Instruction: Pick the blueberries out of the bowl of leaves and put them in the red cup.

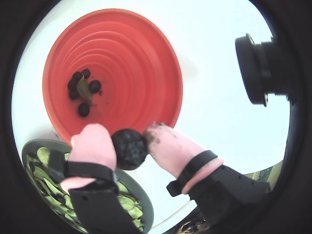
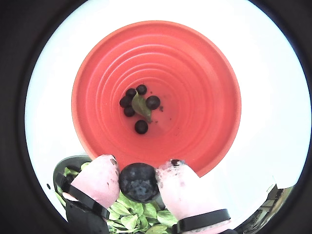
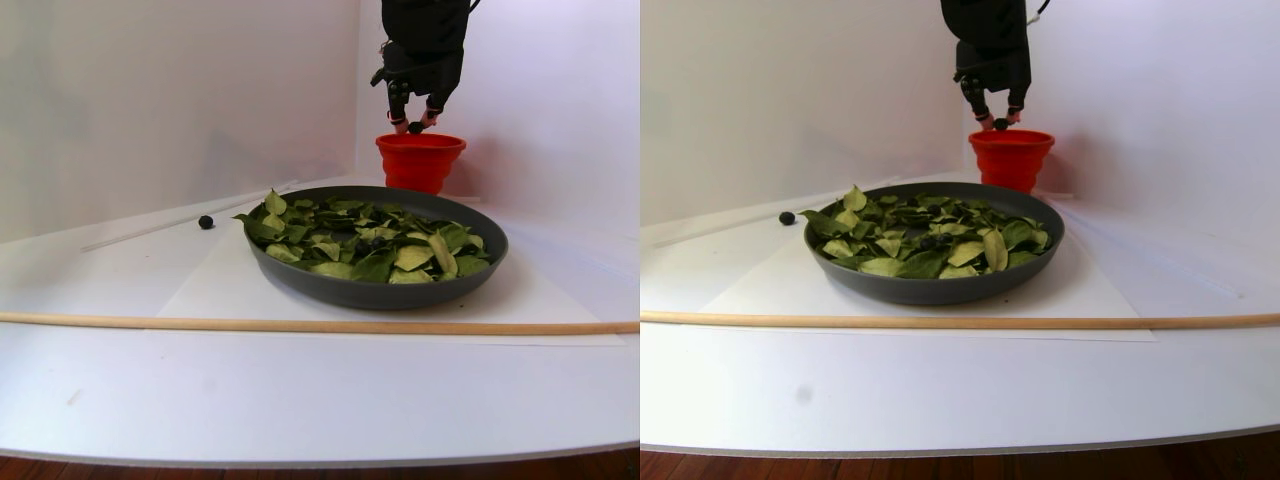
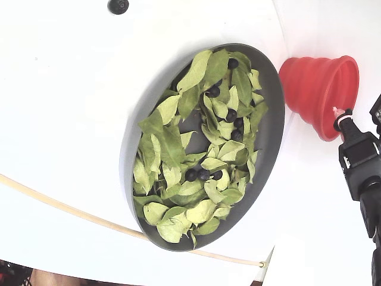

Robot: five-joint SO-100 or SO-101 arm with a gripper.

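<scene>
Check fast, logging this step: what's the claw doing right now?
Claw: shut on a blueberry, above the red cup's near rim.

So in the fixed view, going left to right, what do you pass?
The bowl of leaves with its blueberries → the red cup → the claw at the cup's rim.

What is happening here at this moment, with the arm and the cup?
The gripper with pink fingertips holds one dark blue-black blueberry at the near rim of the red ribbed silicone cup, not yet released. About five small berries and a green leaf already lie inside the cup. More berries remain among the leaves in the wide dark grey bowl, and one berry lies on the table.
</scene>
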